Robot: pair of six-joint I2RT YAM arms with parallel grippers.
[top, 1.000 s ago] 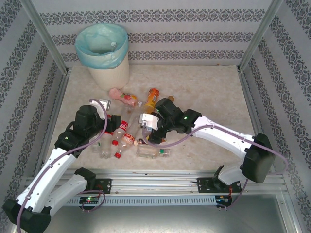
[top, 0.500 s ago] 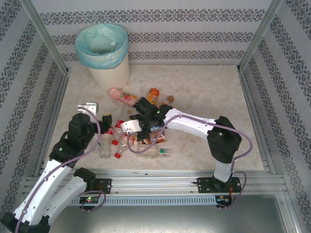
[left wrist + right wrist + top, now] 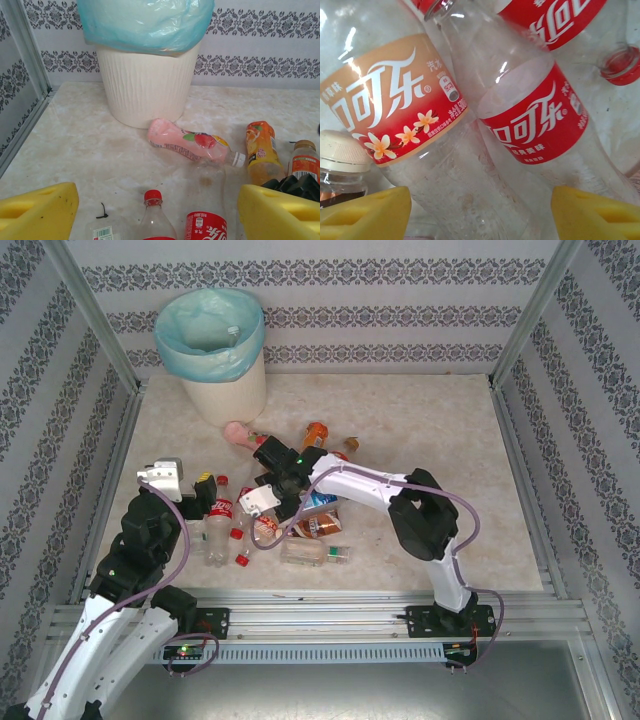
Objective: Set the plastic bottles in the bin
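Top external view gives us the bin (image 3: 225, 390) standing at the far left corner of the worktop (image 3: 430, 440), its turquoise liner (image 3: 175, 350) folded over the rim. The plastic bottles (image 3: 315, 554) lie in a loose cluster on the worktop in front of it, between the two arms. From the left wrist we see the left hand (image 3: 160, 215) raised over the worktop and facing the bin, its yellow pads (image 3: 37, 212) spread wide and holding nothing. Between them lie a clear bottle with a red cap (image 3: 154, 220) and a second clear bottle with a red label (image 3: 206, 225). Beyond these a pink bottle (image 3: 185, 142) lies on its side just in front of the bin, its white cap pointing right. An orange bottle (image 3: 261, 150) is near that cap, and a brown-capped bottle (image 3: 304, 167) lies at the right edge. From the right wrist we see the right hand (image 3: 480, 215) close above the cluster, its pads likewise spread apart. Two clear bottles lie touching side by side between them: one with a peach and red flowered label (image 3: 395, 115), one with a plain red label (image 3: 530, 125). We cannot tell whether the pads touch either bottle. A cream-capped bottle (image 3: 340, 152) with dark contents lies at the left.
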